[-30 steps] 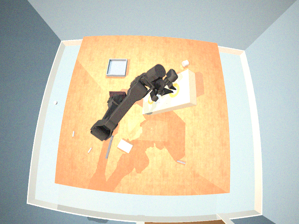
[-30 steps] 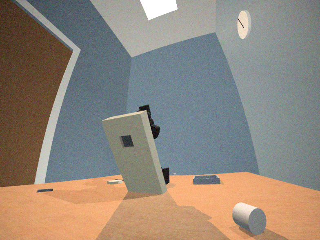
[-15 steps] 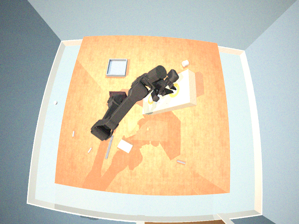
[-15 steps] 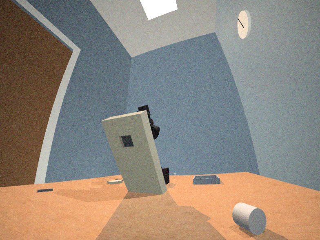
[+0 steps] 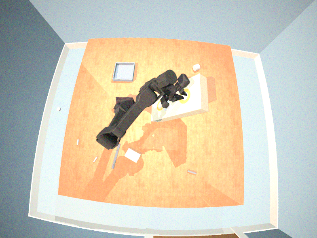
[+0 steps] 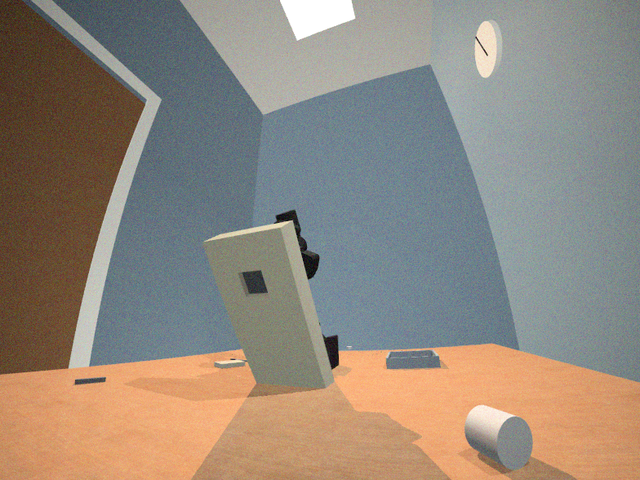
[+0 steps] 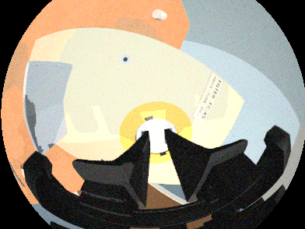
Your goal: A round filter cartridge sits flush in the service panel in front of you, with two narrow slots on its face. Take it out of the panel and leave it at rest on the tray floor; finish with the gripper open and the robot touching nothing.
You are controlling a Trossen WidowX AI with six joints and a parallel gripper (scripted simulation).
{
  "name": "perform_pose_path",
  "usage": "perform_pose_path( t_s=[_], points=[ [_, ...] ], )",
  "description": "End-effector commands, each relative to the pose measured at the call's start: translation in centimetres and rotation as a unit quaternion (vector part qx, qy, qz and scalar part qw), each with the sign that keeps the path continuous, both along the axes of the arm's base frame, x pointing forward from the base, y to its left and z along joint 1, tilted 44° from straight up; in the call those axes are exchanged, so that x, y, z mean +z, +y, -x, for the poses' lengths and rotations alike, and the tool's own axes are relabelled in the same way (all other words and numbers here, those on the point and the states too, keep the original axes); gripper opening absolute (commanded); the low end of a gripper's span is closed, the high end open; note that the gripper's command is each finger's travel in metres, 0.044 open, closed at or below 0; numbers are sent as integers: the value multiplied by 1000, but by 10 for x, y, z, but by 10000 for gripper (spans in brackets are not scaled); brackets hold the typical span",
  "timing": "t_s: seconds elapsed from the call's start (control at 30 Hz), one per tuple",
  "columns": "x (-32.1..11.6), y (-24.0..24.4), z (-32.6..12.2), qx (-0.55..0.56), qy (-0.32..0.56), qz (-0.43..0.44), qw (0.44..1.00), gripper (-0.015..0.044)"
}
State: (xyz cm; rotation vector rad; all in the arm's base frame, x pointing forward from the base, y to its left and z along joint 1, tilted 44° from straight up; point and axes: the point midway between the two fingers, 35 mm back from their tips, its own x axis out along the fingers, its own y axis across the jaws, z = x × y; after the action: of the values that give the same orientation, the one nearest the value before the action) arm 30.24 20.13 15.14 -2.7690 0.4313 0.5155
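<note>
A cream service panel (image 5: 197,102) (image 6: 273,331) (image 7: 101,89) leans tilted on the orange table. The round white filter cartridge (image 7: 156,125) sits inside a yellow ring (image 7: 130,126) (image 5: 189,97) on the panel's face. My gripper (image 7: 157,133) (image 5: 183,96) is pressed against that face. Its two fingertips stand a little apart on the cartridge, with the white middle between them. The slots are partly hidden by the fingers. The grey-blue tray (image 5: 123,63) (image 6: 412,360) lies far off to the left of the panel. In the exterior view the panel hides the gripper.
A loose white cylinder (image 5: 196,67) (image 6: 499,436) (image 7: 159,15) lies behind the panel. A flat white block (image 5: 132,155) (image 6: 229,363), a thin grey bar (image 5: 115,156) and a small grey piece (image 5: 191,172) lie near the arm's base. A raised wall rims the floor around the table.
</note>
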Motion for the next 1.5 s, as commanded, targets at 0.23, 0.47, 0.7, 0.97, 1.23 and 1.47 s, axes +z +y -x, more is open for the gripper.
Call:
perform_pose_path(
  t_s=[0.23, 0.47, 0.7, 0.97, 1.23, 1.47],
  points=[
    [0, 0, 0, 0, 0, 0, 1000, 30],
    [-1, -1, -2, -14, -6, -30, 999, 0],
    [-3, -3, -5, -61, -31, -135, 988, 0],
    [-3, -3, -6, -114, -63, -256, 958, 0],
    [-3, -3, -6, -165, -94, -372, 909, 0],
    [-3, -3, -5, -207, -120, -467, 851, 0]
  ],
)
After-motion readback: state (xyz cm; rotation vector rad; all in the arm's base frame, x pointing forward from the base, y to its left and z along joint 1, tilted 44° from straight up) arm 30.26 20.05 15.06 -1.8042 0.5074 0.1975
